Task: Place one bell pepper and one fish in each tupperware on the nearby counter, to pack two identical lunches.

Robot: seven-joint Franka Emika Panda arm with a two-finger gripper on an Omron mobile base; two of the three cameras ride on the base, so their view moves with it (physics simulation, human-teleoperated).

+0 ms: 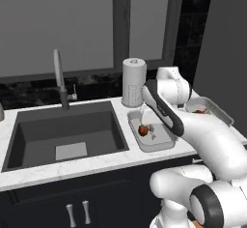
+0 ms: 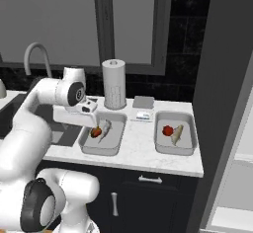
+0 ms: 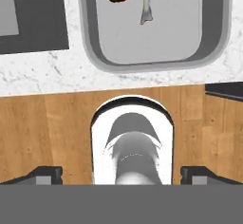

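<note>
Arm folded at elbow, forearm reaching forward, wrist bent so hand points straight down. Gripper (image 3: 121, 173) jaws spread wide; fingertips (image 3: 45, 174) at far sides, nothing between them.

2 grey tupperware trays sit apart on the white marbled desk (image 2: 136, 148). The left tupperware (image 2: 101, 137) and the right tupperware (image 2: 174, 133) each hold 1 red bell pepper and 1 pale fish.
</note>
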